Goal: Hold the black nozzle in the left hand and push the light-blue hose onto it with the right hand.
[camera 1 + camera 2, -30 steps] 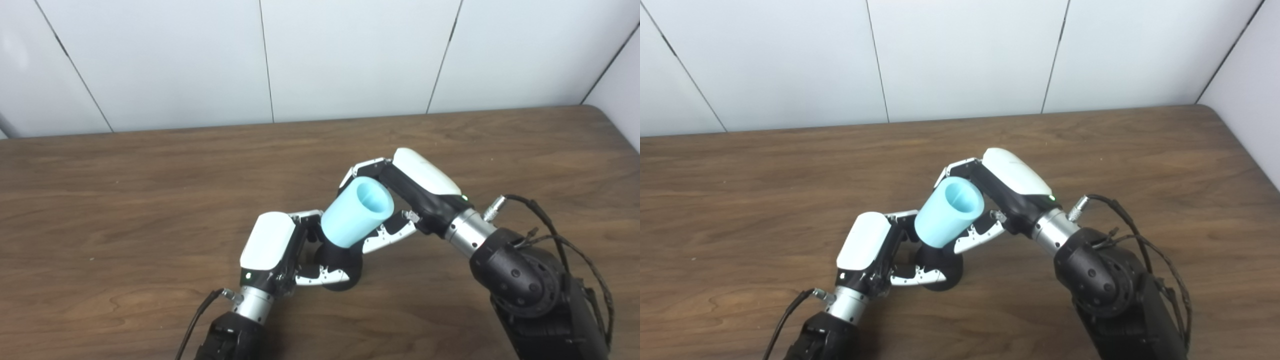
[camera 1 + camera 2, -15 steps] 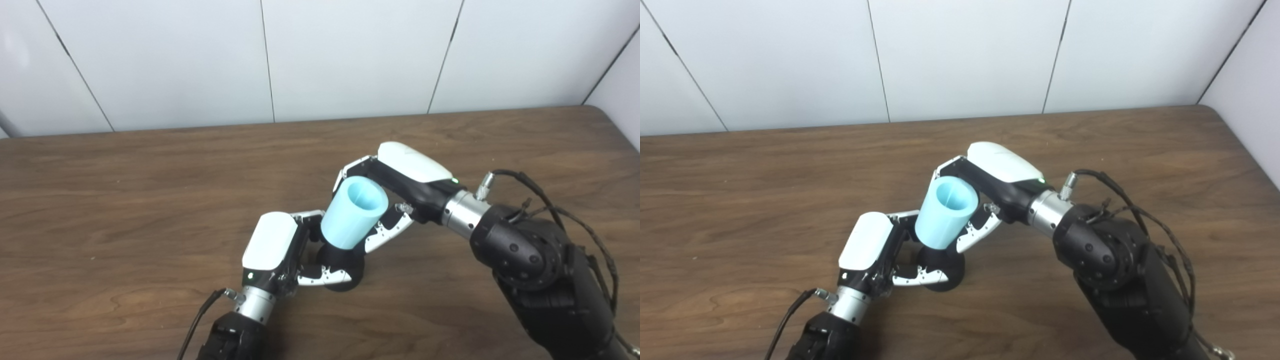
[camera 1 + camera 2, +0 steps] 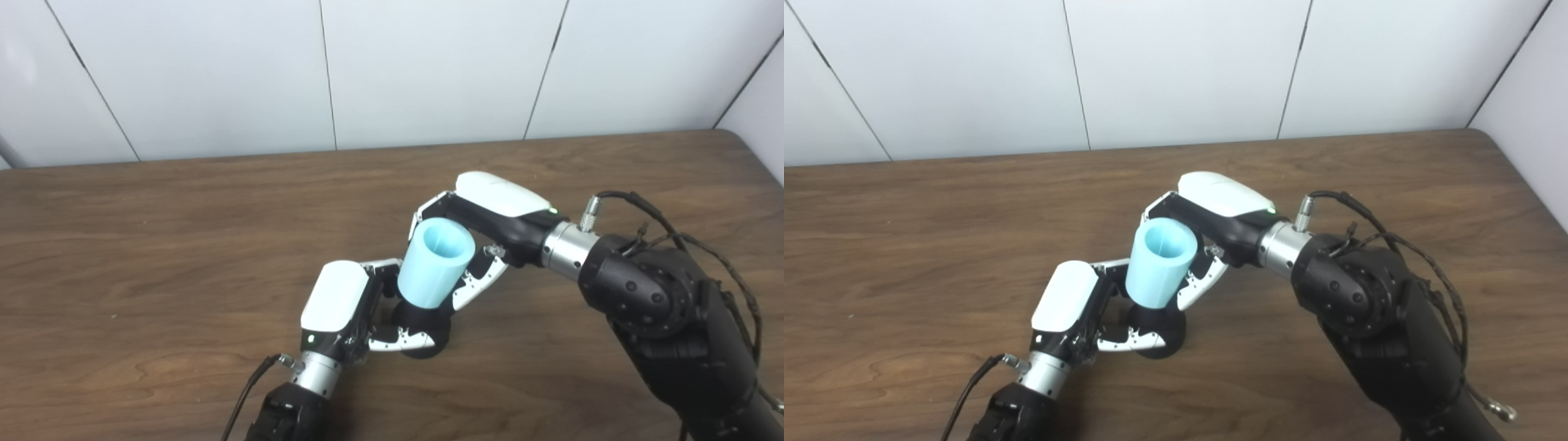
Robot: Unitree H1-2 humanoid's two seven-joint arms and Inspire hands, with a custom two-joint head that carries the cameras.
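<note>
The left robot hand comes in from below with its white back turned up and its fingers curled closed around a held part. The right robot hand reaches in from the right, wrist bent, just above and beside the left one, its fingers closed in a grasp.
</note>
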